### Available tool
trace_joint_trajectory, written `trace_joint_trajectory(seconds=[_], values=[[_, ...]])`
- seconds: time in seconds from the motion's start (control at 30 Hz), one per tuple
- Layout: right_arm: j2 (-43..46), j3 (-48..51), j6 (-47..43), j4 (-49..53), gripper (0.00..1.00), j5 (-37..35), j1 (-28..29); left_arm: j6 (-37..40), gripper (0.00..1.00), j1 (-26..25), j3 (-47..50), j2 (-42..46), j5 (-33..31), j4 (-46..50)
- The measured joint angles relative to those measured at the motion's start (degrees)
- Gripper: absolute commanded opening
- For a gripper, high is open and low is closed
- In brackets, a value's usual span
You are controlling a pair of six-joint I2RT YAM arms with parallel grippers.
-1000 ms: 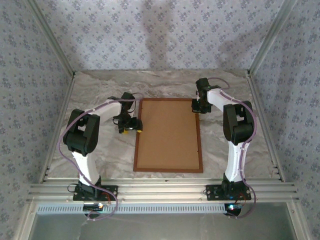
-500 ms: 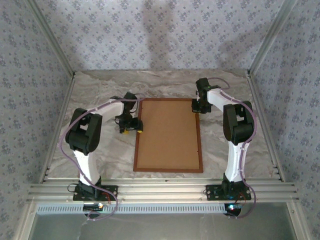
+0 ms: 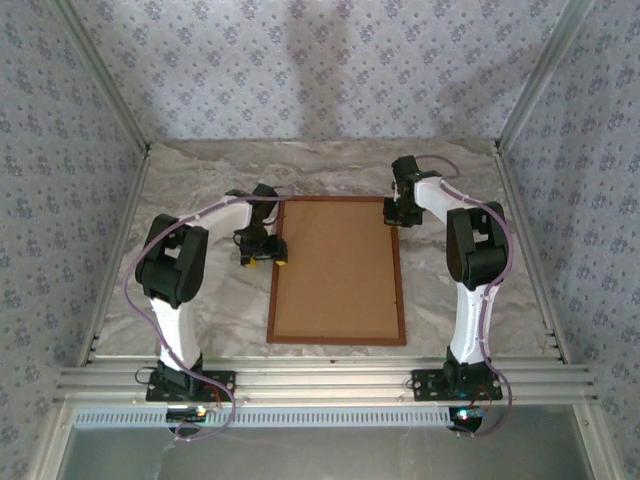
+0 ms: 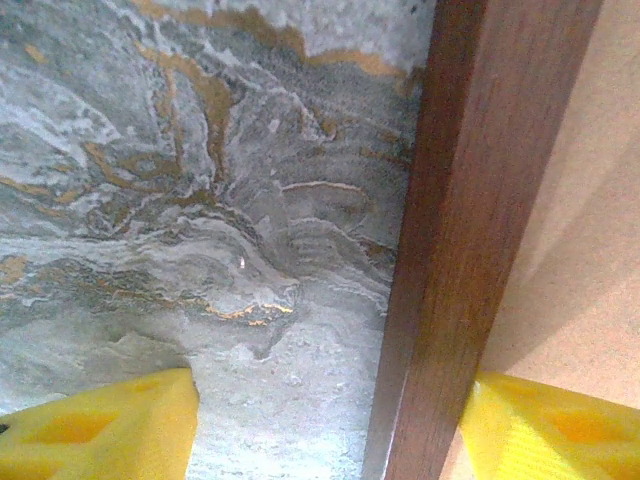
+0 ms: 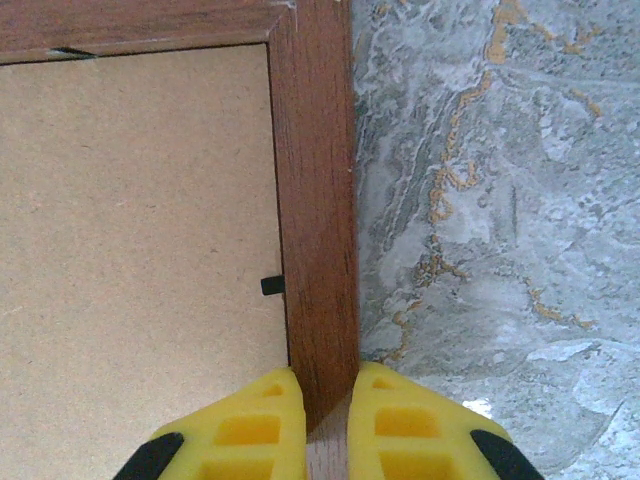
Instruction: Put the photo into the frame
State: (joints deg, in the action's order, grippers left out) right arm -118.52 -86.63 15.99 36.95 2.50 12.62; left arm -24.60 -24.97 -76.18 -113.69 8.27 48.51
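The frame (image 3: pixel 273 300) of reddish-brown wood lies flat in the middle of the table, filled by a plain brown backing board (image 3: pixel 338 270). The photo is hidden. My left gripper (image 3: pixel 264 257) is open and straddles the frame's left bar (image 4: pixel 470 200). One yellow finger (image 4: pixel 100 435) stands over the table and the other over the board (image 4: pixel 590 260). My right gripper (image 5: pixel 327 420) is shut on the frame's right bar (image 5: pixel 315 200) near its far corner, also seen from above (image 3: pixel 398 214). A small black tab (image 5: pixel 272 285) sits at the bar's inner edge.
The grey marbled tabletop (image 3: pixel 200 290) has free room on both sides of the frame. Patterned walls (image 3: pixel 320 70) with metal posts close in the left, right and far sides. Aluminium rails (image 3: pixel 320 380) run along the near edge.
The left arm has edged slightly toward the frame, its elbow shifting right. The right arm and the frame have not moved.
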Motion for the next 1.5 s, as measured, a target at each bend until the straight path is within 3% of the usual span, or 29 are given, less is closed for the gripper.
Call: trace_joint_trajectory(seconds=[1.5], values=[[0.0, 0.0, -0.4, -1.0, 0.12, -2.8, -0.7, 0.8, 0.72, -4.0, -7.4, -2.8, -2.8, 5.8]])
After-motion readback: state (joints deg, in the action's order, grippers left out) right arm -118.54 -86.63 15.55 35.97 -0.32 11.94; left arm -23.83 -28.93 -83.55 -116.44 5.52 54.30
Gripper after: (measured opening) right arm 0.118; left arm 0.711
